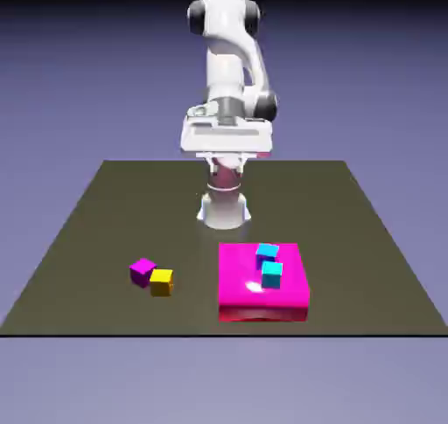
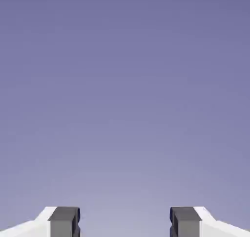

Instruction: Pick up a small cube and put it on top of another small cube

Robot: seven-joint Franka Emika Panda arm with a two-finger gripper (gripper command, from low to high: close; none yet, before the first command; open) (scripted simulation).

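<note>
The arm (image 1: 229, 72) stands folded high around the worktop's (image 1: 105, 212) middle. Its pincer (image 2: 125, 224) gapes wide, empty, facing only backdrop. No writing shows.

The arm (image 1: 229, 55) is mostly glossy white, made of chunky rounded segments with dark grey caps on the joints. A wide flat white block sits near the front of it with a grey band above. Its base (image 1: 225, 209) is a white flared cylinder. The tool (image 2: 125, 224) has white angular housings ending in small dark grey, squared-off fingertips (image 2: 63, 221).
</note>
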